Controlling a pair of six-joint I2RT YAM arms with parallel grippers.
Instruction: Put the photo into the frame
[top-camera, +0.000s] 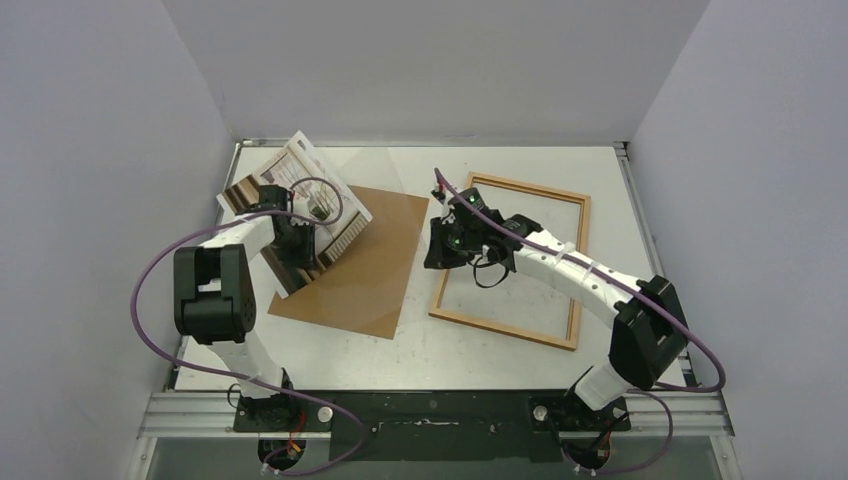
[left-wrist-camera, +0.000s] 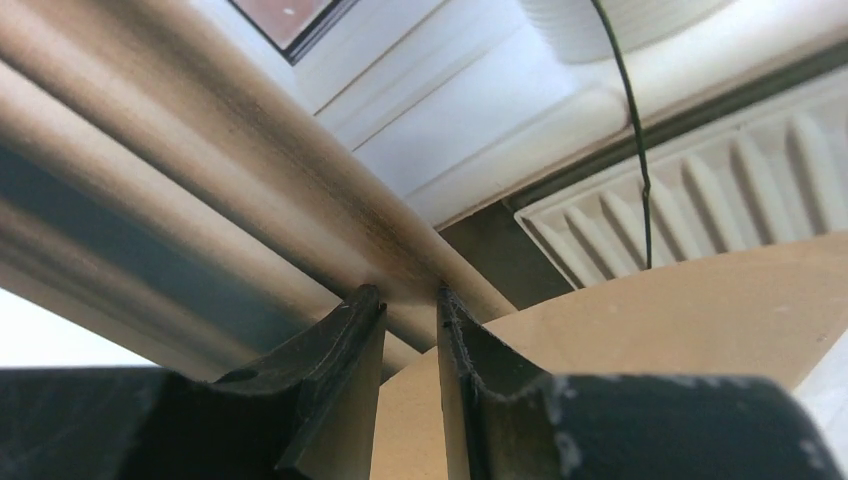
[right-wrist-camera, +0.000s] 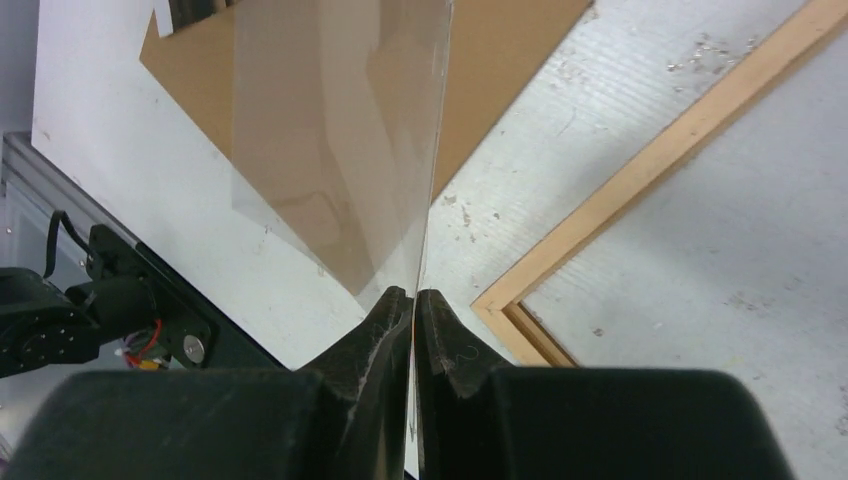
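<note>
Left pincer (left-wrist-camera: 405, 300) low over photo; right pincer (right-wrist-camera: 412, 296) clamps clear sheet (right-wrist-camera: 340, 150) beside frame (top-camera: 530, 186).

— What is lying on your counter (top-camera: 455, 362)?
— You have the frame (top-camera: 500, 330) flat on its right half and a brown backing sheet (top-camera: 375, 262) flat on its left, just apart.

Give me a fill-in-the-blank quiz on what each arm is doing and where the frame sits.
1. The left gripper is low over the ____ lying on the brown backing sheet.
2. The clear sheet is pinched by the ____.
3. The wooden frame lies flat on the ____.
Missing: photo; right gripper; table.
</note>
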